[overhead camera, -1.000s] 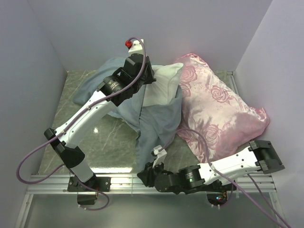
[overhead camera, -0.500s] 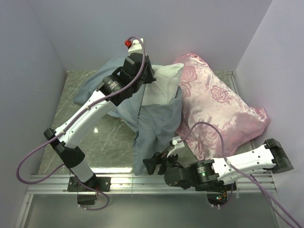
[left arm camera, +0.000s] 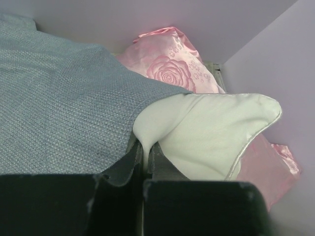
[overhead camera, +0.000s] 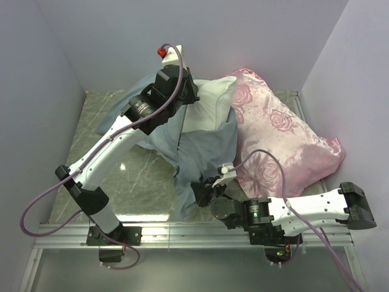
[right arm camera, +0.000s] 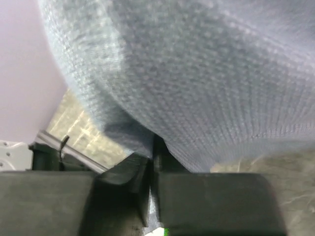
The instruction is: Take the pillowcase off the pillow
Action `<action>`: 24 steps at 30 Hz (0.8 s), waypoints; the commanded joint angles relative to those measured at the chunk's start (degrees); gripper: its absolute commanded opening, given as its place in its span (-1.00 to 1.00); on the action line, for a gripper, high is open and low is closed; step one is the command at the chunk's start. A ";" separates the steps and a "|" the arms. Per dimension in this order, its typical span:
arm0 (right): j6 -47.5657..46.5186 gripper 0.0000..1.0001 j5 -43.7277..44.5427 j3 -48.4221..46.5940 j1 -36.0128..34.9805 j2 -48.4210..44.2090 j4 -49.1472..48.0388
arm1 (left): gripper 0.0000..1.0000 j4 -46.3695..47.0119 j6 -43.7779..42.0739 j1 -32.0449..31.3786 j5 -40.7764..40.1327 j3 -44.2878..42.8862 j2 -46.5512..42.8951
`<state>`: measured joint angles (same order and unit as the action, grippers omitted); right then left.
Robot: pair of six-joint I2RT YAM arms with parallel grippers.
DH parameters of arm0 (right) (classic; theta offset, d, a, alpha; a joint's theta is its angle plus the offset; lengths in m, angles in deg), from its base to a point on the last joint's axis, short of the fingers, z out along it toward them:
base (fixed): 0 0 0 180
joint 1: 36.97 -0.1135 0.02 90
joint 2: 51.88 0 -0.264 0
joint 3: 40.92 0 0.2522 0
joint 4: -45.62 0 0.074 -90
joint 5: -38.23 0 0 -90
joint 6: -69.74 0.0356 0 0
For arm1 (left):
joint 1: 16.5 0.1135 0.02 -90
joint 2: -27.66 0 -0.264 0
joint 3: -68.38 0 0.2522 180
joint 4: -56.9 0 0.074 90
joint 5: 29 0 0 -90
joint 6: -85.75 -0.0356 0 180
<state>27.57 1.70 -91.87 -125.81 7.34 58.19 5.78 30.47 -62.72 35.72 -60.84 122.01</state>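
Note:
The white pillow is lifted at the back of the table, half out of the pillowcase, which hangs inside out and shows its grey-blue side. My left gripper is shut on a fold of the pillow near its corner; in the left wrist view the jaws pinch white fabric of the pillow, with the pillowcase to the left. My right gripper is shut on the lower part of the pillowcase; the right wrist view shows the grey-blue pillowcase pinched at the gripper.
A pink satin rose-patterned cushion lies at the right against the pillow, and also shows in the left wrist view. Purple walls stand close on the left, back and right. The marble table top shows at the left, and a metal rail runs along the near edge.
My right gripper has moved away from the near edge toward the back, up along the hanging pillowcase. My left gripper has risen slightly with the pillow.

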 commanded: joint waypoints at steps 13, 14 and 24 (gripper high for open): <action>15.35 -0.99 -5.13 -1.50 -12.06 19.08 1.56 | -0.99 9.24 -2.03 4.99 0.58 -19.10 3.65; 15.88 -0.99 -6.18 -0.53 -11.97 19.44 1.37 | -0.99 9.50 -2.02 5.34 1.02 -19.01 3.30; 7.72 -1.00 -22.63 7.06 -7.13 21.81 -22.99 | -0.99 10.30 -2.20 8.33 1.81 -19.80 0.66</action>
<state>38.69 -6.91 -84.24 -130.46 26.48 39.37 -2.73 28.81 -57.28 41.58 -74.31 128.24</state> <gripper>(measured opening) 0.008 0.044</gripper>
